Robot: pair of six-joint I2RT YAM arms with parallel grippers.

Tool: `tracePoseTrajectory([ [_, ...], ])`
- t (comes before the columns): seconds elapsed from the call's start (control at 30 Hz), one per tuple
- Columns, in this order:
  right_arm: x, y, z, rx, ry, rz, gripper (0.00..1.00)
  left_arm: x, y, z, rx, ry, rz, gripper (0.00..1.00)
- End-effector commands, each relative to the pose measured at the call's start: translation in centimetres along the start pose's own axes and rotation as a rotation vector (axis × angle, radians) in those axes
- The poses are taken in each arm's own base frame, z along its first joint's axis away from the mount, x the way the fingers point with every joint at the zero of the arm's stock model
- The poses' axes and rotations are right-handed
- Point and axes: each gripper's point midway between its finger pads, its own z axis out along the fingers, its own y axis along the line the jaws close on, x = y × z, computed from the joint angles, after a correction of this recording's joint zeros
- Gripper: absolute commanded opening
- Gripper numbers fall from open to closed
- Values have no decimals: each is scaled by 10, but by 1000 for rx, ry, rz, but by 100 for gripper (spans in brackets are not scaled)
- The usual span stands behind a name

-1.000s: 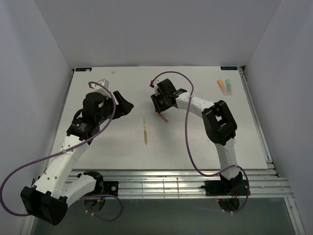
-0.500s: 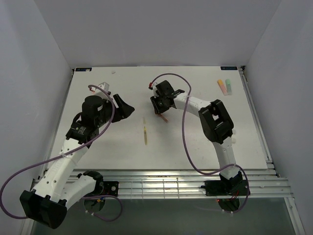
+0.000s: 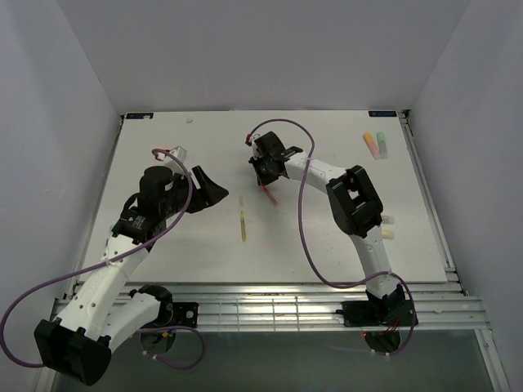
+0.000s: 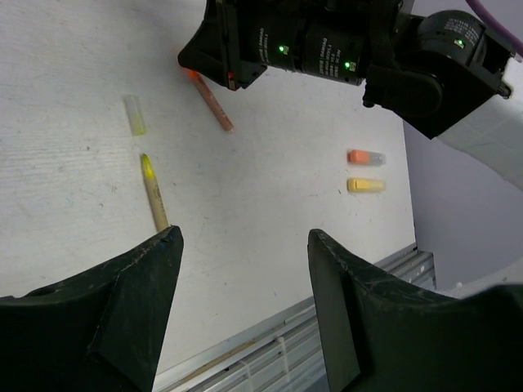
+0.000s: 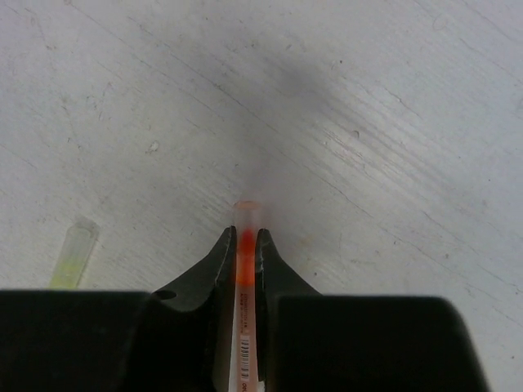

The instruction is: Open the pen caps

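My right gripper (image 5: 245, 235) is shut on an orange pen (image 5: 247, 327) at its capped end, low over the table. The clear orange cap (image 5: 248, 214) sticks out just past the fingertips. In the top view that gripper (image 3: 263, 181) is at the table's middle and the orange pen (image 3: 270, 196) slants out of it. My left gripper (image 4: 245, 237) is open and empty, to the left (image 3: 219, 189). A yellow pen (image 4: 154, 194) lies uncapped, its clear yellow cap (image 4: 135, 114) beside its tip. An orange cap (image 4: 365, 157) and a yellow cap (image 4: 365, 185) lie loose at the right.
Two pastel highlighters, orange and green (image 3: 376, 145), lie at the back right corner. The table's near edge with metal rails (image 3: 270, 296) runs across the front. White walls stand at the left, the back and the right.
My right gripper has closed on the orange pen. My left gripper has moved a little toward the front right. The yellow pen has not moved.
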Motion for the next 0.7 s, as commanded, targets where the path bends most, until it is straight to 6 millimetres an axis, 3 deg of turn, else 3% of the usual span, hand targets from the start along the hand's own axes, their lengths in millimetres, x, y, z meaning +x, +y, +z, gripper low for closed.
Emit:
tracePoseTrajectory([
  [0.0, -39, -3, -47, 66, -110, 69, 8, 13, -18, -4, 116, 56, 9, 72],
  [0.03, -45, -3, -59, 76, -132, 93, 8, 18, -20, -3, 142, 77, 6, 73],
  [0.1, -36, 0, -80, 78, -145, 176, 8, 25, -29, 1, 216, 113, 7, 73],
  [0.13, -51, 8, -117, 40, -223, 202, 8, 40, -36, -2, 282, 187, -10, 73],
  [0.17, -59, 16, -133, -4, -292, 249, 8, 43, -43, -1, 334, 202, -10, 73],
  [0.2, -30, 20, -131, -28, -259, 279, 8, 49, -45, -1, 363, 233, -24, 73],
  [0.23, -48, 37, -167, -127, -360, 321, 8, 59, -50, -3, 420, 271, -47, 74],
  [0.33, -18, 66, -202, -299, -388, 385, 8, 72, -57, -8, 494, 318, -70, 74],
  [0.37, -28, 76, -217, -372, -467, 388, 8, 78, -62, -11, 532, 340, -72, 74],
  [0.4, -11, 84, -227, -431, -463, 448, 8, 80, -66, -14, 552, 343, -67, 74],
  [0.43, -6, 94, -235, -502, -470, 459, 8, 83, -69, -16, 566, 348, -64, 74],
  [0.5, -12, 105, -264, -596, -564, 472, 8, 87, -78, -19, 593, 339, -49, 74],
  [0.53, -2, 111, -264, -618, -545, 506, 8, 87, -80, -22, 597, 329, -49, 74],
  [0.6, -4, 117, -278, -643, -584, 505, 8, 90, -85, -24, 621, 322, -66, 73],
  [0.67, 0, 127, -280, -671, -576, 529, 8, 92, -92, -27, 654, 316, -70, 72],
])
